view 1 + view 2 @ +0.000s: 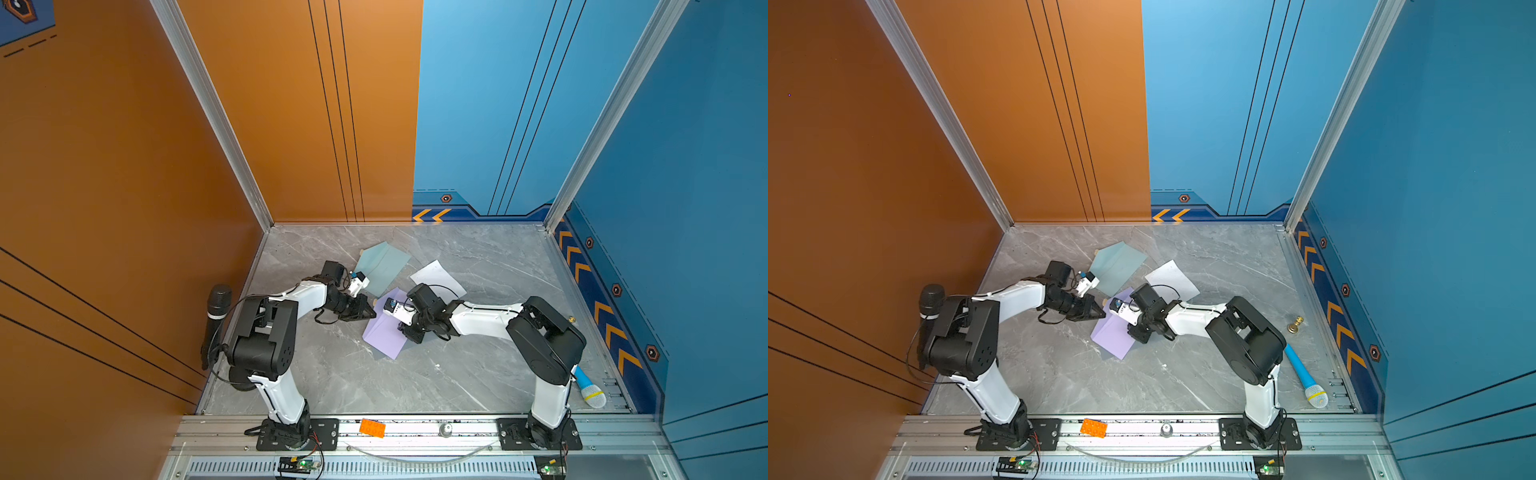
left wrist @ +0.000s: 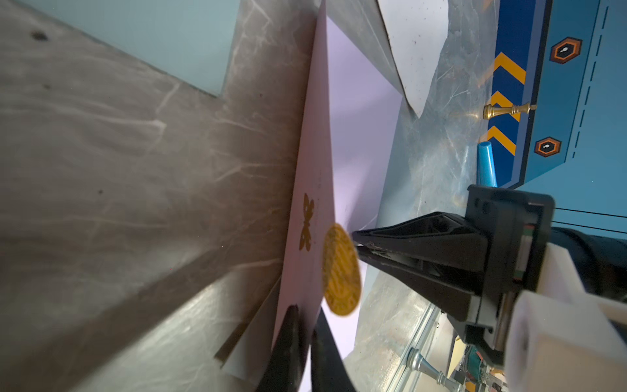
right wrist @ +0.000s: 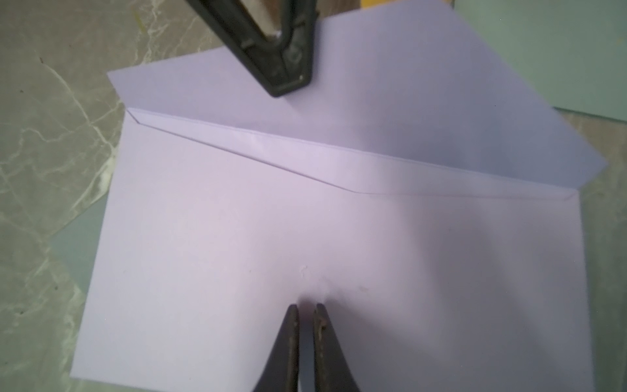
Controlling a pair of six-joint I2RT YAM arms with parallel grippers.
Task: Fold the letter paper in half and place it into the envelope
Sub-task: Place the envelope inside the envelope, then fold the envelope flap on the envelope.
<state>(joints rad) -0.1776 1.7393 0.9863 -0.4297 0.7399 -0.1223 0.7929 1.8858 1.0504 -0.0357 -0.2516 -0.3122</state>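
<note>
A lavender envelope [image 1: 382, 336] lies mid-table with its flap [image 2: 315, 152] raised; the flap carries a round gold seal [image 2: 341, 268]. My left gripper [image 2: 305, 315] is shut on the flap's edge, seen from above in a top view [image 1: 372, 312]. My right gripper [image 3: 306, 307] stands on the envelope's body [image 3: 237, 237], its jaws almost together and the paper puckered at the tips. The white letter paper [image 1: 436, 276] lies flat behind the right wrist, partly hidden by it. Whether it is folded I cannot tell.
A teal envelope [image 1: 382, 266] lies behind the lavender envelope and a blue-grey one partly under it. A black microphone [image 1: 216, 316] leans at the left wall. By the right wall are a blue microphone [image 1: 588, 388] and a gold chess piece [image 1: 1295, 325]. An orange brick [image 1: 372, 428] sits on the front rail.
</note>
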